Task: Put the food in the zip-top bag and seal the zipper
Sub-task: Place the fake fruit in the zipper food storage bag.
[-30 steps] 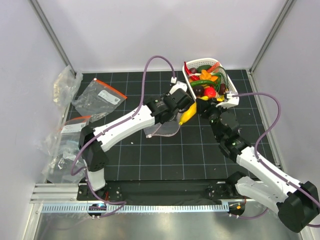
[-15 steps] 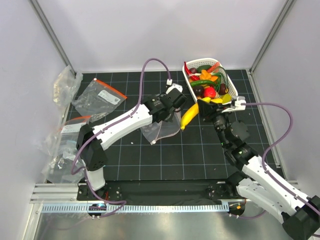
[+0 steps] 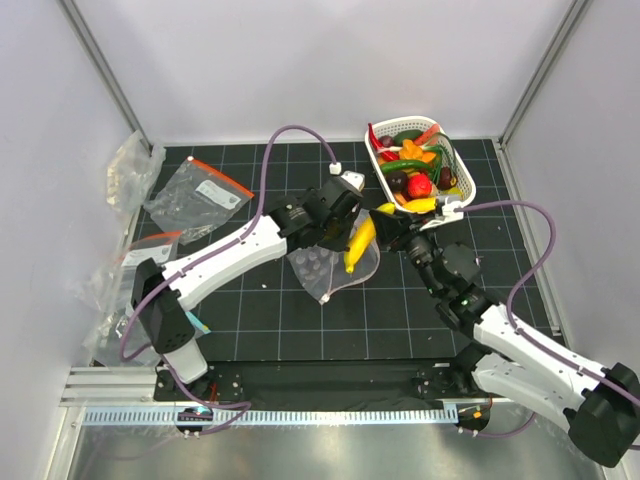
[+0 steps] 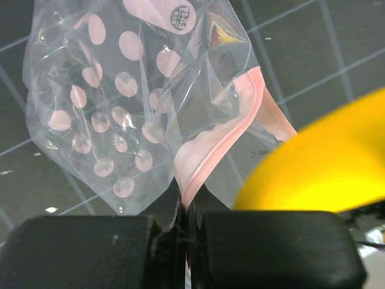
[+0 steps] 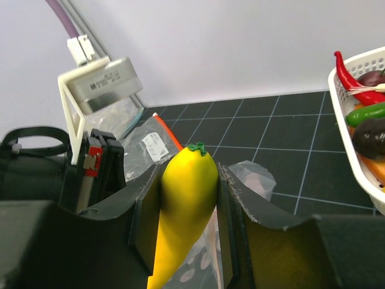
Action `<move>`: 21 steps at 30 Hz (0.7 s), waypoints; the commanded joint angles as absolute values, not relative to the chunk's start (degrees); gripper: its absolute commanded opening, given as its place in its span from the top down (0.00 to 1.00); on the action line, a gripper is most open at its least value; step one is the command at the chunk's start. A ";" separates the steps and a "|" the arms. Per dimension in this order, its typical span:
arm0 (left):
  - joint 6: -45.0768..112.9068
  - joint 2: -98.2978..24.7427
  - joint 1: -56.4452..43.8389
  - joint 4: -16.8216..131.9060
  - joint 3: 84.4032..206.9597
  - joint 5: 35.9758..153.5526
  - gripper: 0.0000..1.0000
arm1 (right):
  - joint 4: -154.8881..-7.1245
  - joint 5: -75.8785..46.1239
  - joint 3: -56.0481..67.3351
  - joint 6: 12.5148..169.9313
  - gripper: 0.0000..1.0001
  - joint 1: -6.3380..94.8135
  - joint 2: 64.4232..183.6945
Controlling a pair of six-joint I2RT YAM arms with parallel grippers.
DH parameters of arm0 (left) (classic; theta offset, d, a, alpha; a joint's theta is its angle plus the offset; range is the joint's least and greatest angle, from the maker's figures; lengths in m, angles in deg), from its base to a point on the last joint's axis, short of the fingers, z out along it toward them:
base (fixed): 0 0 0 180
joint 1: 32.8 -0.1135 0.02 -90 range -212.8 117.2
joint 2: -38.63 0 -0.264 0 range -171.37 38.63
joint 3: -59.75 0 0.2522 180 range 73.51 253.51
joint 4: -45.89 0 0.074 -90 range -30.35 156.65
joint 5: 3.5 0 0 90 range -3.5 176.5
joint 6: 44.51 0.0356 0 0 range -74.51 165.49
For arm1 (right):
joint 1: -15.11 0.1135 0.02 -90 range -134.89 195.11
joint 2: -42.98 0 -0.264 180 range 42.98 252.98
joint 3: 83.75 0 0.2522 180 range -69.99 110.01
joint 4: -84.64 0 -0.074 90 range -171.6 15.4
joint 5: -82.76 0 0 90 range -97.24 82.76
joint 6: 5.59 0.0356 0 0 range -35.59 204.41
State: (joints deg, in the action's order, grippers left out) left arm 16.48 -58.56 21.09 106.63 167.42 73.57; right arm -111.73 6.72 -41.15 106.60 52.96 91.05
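My left gripper is shut on the pale pink zipper of the clear dotted zip-top bag, which hangs from it above the mat. My right gripper is shut on a long yellow toy vegetable with a green stem. It holds this piece at the bag's mouth, and it shows as a yellow blur in the left wrist view. The rest of the food lies in the white basket.
Two clear bags with orange-red strips and white labels lie at the left, with more crumpled clear plastic by the left wall. The basket edge shows at the right of the right wrist view.
My left gripper has carried the bag a little back toward me. My right gripper has moved left with the yellow piece, from beside the basket to the bag's mouth.
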 commanded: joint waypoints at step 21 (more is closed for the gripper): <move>-2.05 -48.12 10.09 87.77 158.41 106.72 1.00 | -124.05 16.76 -43.89 94.87 0.85 60.99 95.98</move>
State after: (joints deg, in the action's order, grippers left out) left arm 2.19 -49.84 10.51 92.64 156.73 100.33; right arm -118.57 13.76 -43.99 97.73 60.21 95.90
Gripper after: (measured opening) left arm 0.011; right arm 0.432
